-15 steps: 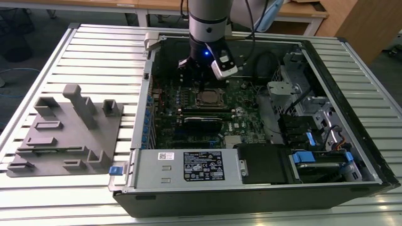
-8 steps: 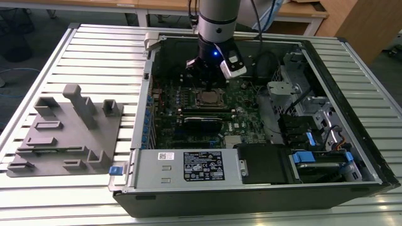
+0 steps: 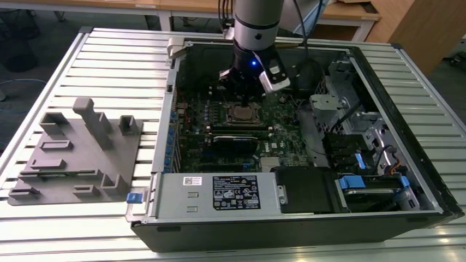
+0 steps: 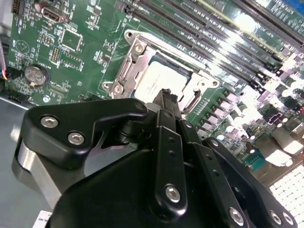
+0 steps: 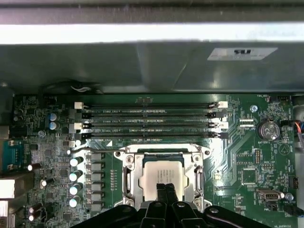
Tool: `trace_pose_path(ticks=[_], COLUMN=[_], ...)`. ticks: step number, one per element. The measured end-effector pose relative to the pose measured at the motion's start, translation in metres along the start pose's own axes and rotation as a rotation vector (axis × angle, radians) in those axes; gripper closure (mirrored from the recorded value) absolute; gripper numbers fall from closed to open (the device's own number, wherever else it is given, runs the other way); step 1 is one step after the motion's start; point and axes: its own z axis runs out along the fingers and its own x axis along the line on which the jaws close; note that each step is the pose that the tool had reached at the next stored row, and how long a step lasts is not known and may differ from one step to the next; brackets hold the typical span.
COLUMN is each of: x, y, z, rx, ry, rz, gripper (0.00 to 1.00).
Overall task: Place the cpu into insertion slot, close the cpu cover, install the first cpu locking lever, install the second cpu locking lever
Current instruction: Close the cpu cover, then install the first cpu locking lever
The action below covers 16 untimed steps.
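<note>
The black gripper (image 5: 165,188) has its jaws pressed together, tips directly above the small square silver-grey metal cpu (image 5: 156,173). The cpu lies flat in the shiny-rimmed dark square insertion slot (image 5: 161,156) on the green motherboard (image 5: 247,156).

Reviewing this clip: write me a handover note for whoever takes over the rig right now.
The gripper is shut with nothing between its fingers, and its tips are over the cpu's edge in both wrist views.
The cpu is seated in the insertion slot on the motherboard.
The cpu cover lies flat around the chip and looks closed.
Done: cpu placed, cover apparently down.
Left: the locking levers. I cannot tell whether either is latched.
</note>
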Motion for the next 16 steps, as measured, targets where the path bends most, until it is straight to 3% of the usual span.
trace_pose_path(ticks=[16], x=[-0.0009], y=[-0.0016], z=[-0.0001], rx=[0.0001], ry=[0.0], rz=[0.0], gripper=[0.89])
